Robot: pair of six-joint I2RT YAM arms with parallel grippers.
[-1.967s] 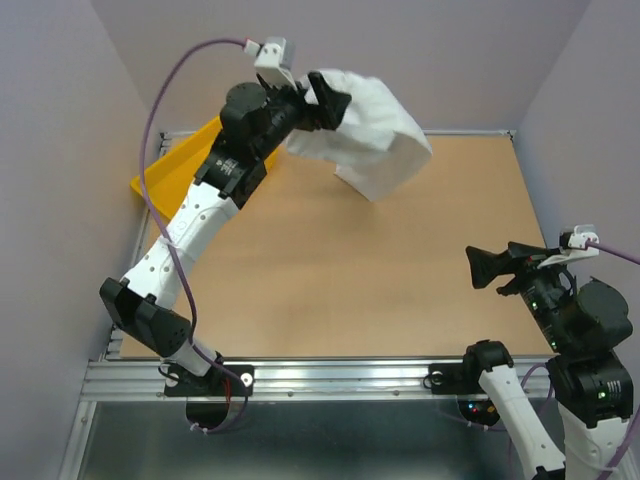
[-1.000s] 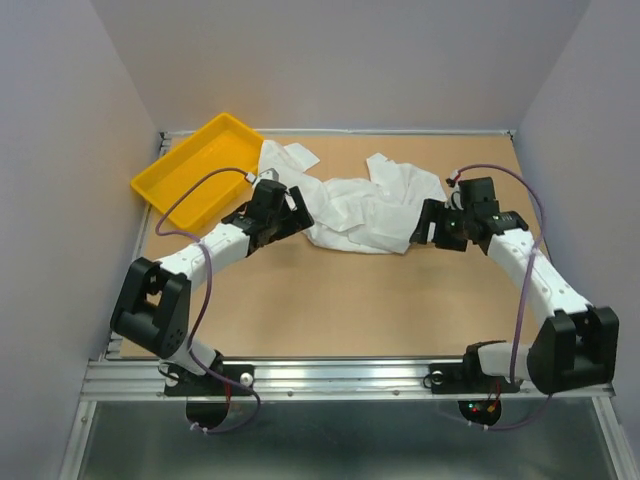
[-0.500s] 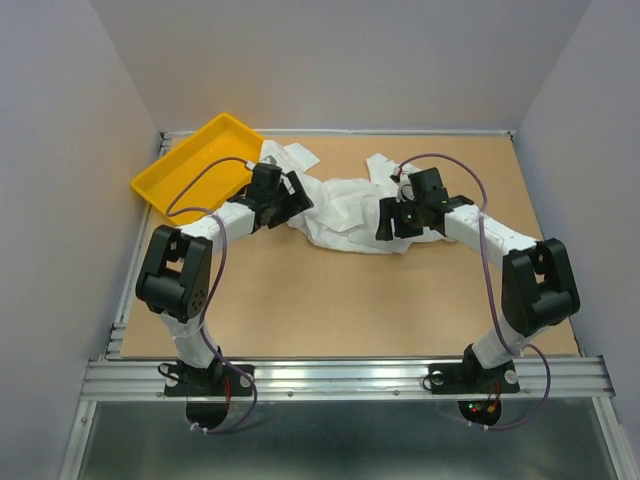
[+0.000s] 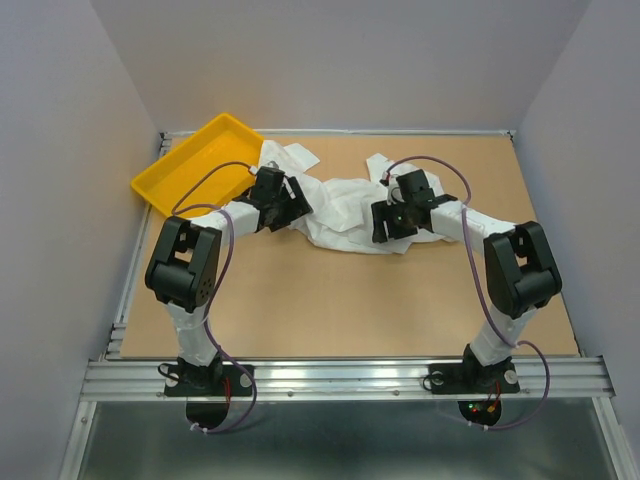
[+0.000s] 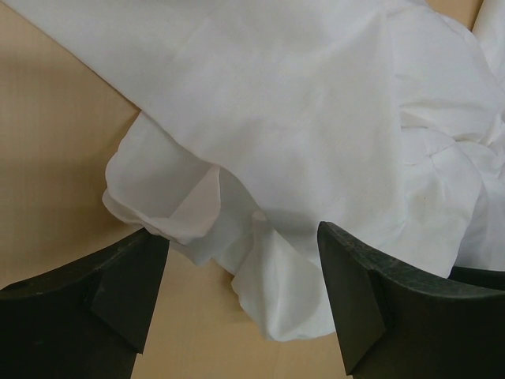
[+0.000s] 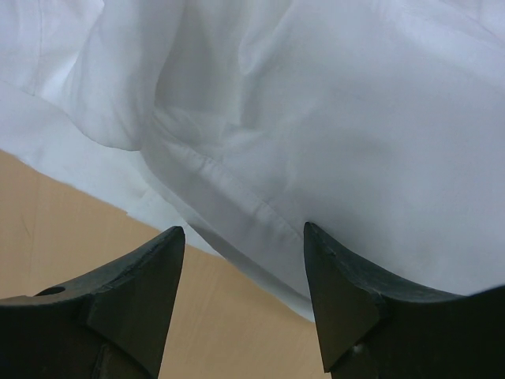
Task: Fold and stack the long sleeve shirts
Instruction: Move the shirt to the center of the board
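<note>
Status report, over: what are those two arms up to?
Left tool open at bunched edge. Right tool open over stitched edge. White shirt crumpled, unfolded. Nothing blocking.

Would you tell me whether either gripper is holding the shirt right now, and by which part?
Nothing is held. The left gripper and right gripper are both open, their jaws straddling loose edges of the white shirt.

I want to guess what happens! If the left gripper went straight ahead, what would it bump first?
The shirt: a crumpled fold lies just ahead of the left gripper, between its open fingers. How near is hard to tell.
</note>
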